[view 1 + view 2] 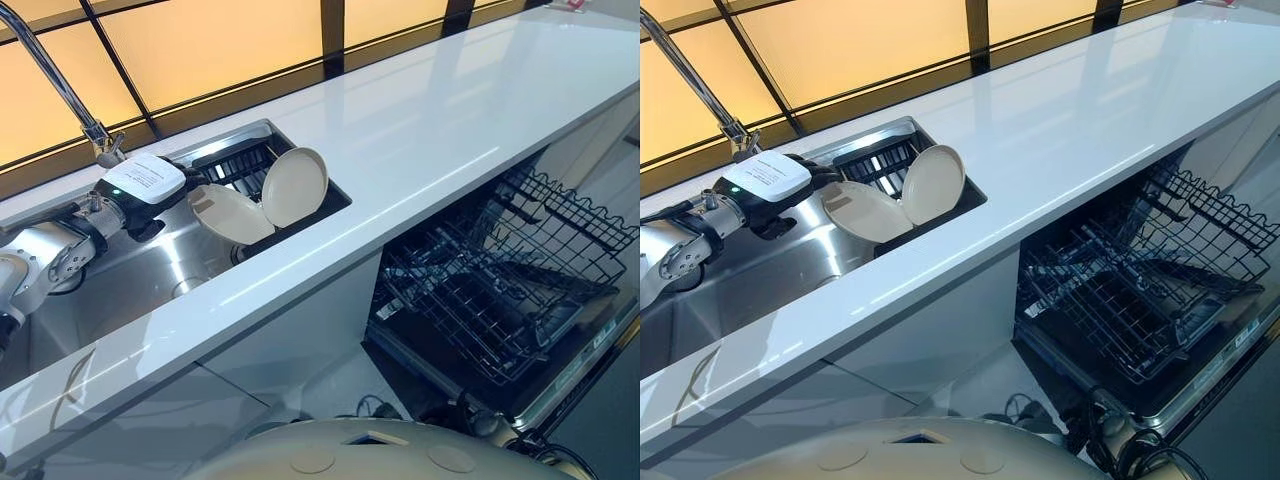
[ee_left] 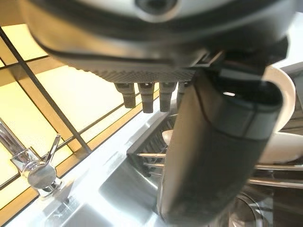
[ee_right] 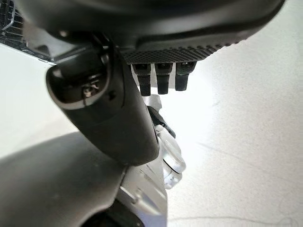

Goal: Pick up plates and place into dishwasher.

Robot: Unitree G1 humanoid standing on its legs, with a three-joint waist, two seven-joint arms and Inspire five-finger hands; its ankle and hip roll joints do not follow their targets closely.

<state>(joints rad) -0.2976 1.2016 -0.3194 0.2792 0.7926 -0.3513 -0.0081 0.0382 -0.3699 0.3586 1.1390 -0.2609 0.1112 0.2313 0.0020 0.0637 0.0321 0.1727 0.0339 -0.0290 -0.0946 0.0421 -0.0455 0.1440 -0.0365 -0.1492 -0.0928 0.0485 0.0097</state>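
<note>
At the far left a tap (image 1: 60, 85) rises at the back of the tabletop (image 1: 440, 130), behind the steel sink (image 1: 150, 275). The left hand (image 1: 150, 190) reaches in over the sink, just beside the nearer plate (image 1: 230, 213); I cannot tell whether it touches it. In the left wrist view its fingers (image 2: 147, 97) look fairly straight and its thumb stands out free, clamped on nothing. That plate leans flat and low in the dark rack (image 1: 240, 165) (set into the sink's right end), and a second plate (image 1: 295, 186) stands more upright just to its right, the two overlapping. Further right, below the tabletop, the dishwasher (image 1: 560, 380) stands open with its wire basket (image 1: 500, 290) pulled out. The right hand (image 3: 109, 113) hangs above the pale floor, fingers relaxed and apart, holding nothing.
</note>
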